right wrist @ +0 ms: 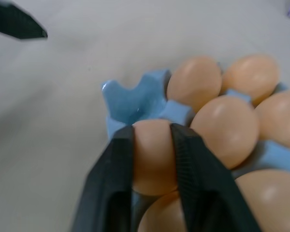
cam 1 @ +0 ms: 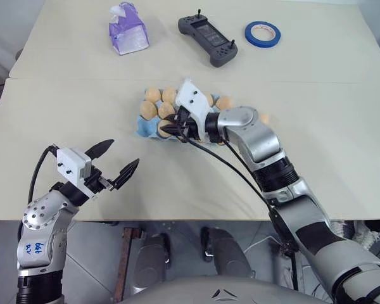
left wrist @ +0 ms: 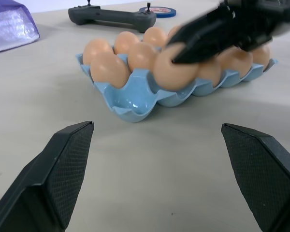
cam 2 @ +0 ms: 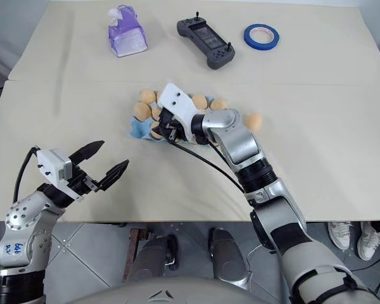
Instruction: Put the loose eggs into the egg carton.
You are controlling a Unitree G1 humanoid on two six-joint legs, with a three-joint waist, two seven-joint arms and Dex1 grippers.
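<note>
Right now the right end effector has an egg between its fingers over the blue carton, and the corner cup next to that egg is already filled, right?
Not quite. The right end effector does have an egg between its fingers over the blue carton, but the corner cup next to it is empty; the right wrist view shows its bare blue inside.

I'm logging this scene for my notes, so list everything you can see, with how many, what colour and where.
egg carton: one, light blue, mid-table, most cups filled, near corner cup empty.
eggs in the carton: several, tan-orange, exact count hidden by the arm.
loose egg: one, tan-orange, on the table right of the carton.
tissue pack: one, purple, far left.
controller: one, dark grey, far middle.
tape roll: one, blue, far right.
table: one, beige.
left gripper: black fingers, open, near left, holding nothing.
right gripper: black fingers either side of an egg in a front cup.
</note>
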